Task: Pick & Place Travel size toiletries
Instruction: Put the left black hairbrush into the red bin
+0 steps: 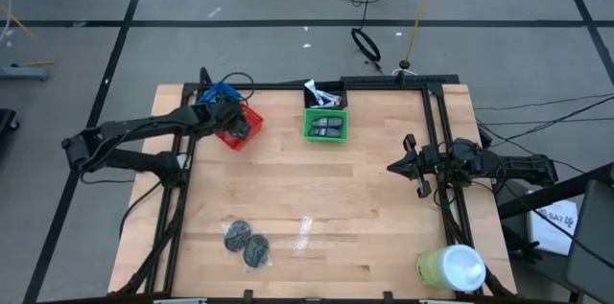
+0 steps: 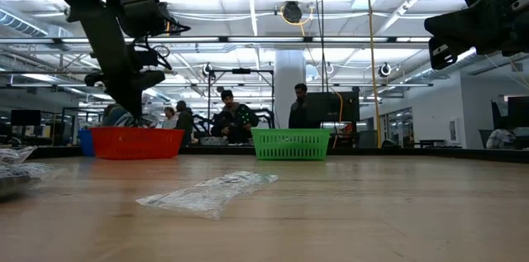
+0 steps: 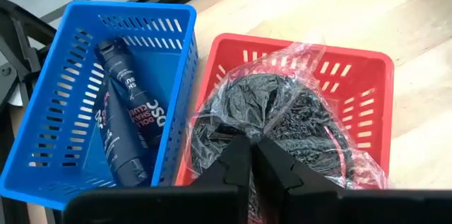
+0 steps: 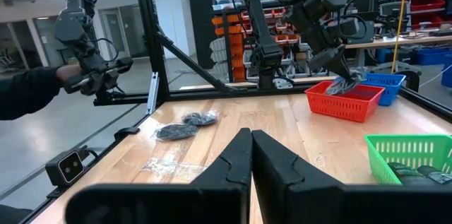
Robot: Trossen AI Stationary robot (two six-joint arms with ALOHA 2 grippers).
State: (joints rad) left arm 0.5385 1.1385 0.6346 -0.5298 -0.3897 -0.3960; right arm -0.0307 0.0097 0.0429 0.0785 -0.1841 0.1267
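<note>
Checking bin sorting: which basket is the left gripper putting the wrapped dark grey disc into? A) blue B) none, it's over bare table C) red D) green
C. The left gripper, fingers shut, holds the plastic-wrapped disc inside the red basket; the blue basket beside it holds only dark tubes, and the green basket sits farther along the table.

Three baskets [image 1: 326, 126], two loose discs [image 1: 247, 243], one yellow-green cylinder [image 1: 449, 268].

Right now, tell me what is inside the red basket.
The red basket holds a dark grey disc in clear plastic wrap, with the shut left gripper pinching it from above. The basket floor under the disc is covered, so anything beneath cannot be seen.
</note>
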